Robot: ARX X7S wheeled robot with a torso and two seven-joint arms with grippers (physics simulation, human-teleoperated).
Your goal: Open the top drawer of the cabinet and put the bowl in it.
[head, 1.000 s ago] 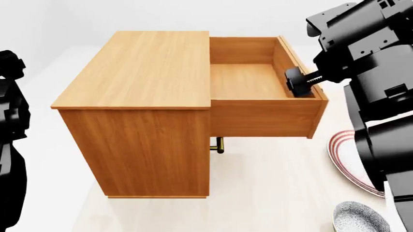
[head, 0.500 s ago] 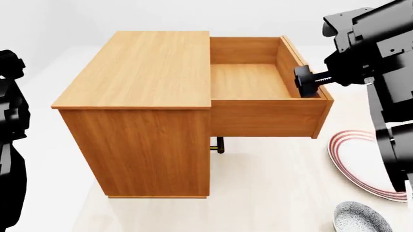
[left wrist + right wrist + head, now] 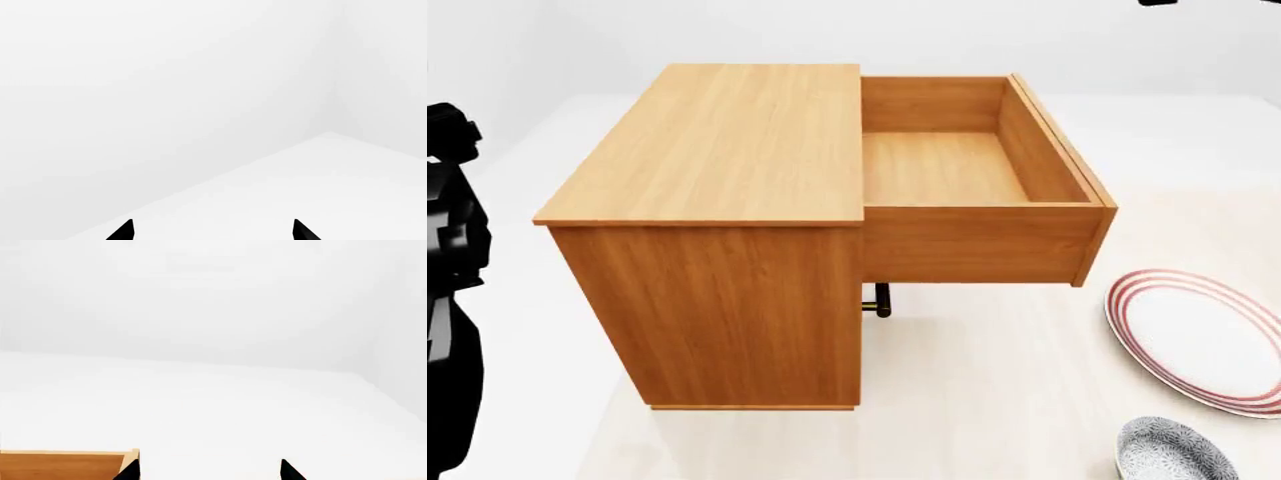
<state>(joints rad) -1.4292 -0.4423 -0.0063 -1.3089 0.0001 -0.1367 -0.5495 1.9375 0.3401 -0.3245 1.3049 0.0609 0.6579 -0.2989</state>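
Wooden drawer [image 3: 961,170] is standing open and empty as the right claw [image 3: 207,472], spread and holding nothing, is pulling clear, leaving the bowl [image 3: 1174,452] waiting on the floor [image 3: 1001,400].

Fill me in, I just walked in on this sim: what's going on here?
A two-armed robot is putting a bowl into a cabinet. The top drawer is pulled out and has nothing in it. The bowl sits on the floor near a red-ringed plate. Neither gripper holds anything: the right gripper and the left gripper both show spread fingers.
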